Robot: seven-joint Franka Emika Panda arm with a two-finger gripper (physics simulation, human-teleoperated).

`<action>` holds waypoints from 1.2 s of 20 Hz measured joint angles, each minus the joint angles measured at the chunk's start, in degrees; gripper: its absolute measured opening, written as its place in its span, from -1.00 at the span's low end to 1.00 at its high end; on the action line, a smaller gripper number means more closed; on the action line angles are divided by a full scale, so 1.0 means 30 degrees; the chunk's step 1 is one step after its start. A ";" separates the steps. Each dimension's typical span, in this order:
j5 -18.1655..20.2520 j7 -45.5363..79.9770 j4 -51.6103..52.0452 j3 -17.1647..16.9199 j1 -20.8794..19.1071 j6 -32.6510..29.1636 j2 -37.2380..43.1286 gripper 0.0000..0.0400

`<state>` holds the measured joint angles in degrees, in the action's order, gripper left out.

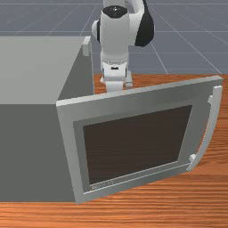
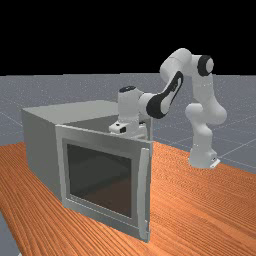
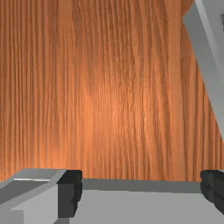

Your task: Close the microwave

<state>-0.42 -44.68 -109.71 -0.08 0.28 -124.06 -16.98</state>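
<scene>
Front faces arm (image 1: 115, 40), far stands back, wrist downward.

My arm (image 2: 202, 92) is showing smooth, rounded white parts with black covers (image 2: 156, 106), and my two fingers (image 3: 69, 193) are looking black and blocky.

a simulated place in the manner of a robot lab, grey grid-lined floor (image 2: 240, 95) running far back, flat black background (image 2: 100, 35) above it, orange-brown wooden table (image 2: 200, 200), white and grey robot arm (image 2: 205, 112)
</scene>
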 joint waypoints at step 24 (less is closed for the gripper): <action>0.0058 0.0337 0.2614 -0.0019 0.0009 0.4346 0.2249 1.00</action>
<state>-0.24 -43.67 -101.86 -0.14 0.31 -111.02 -10.24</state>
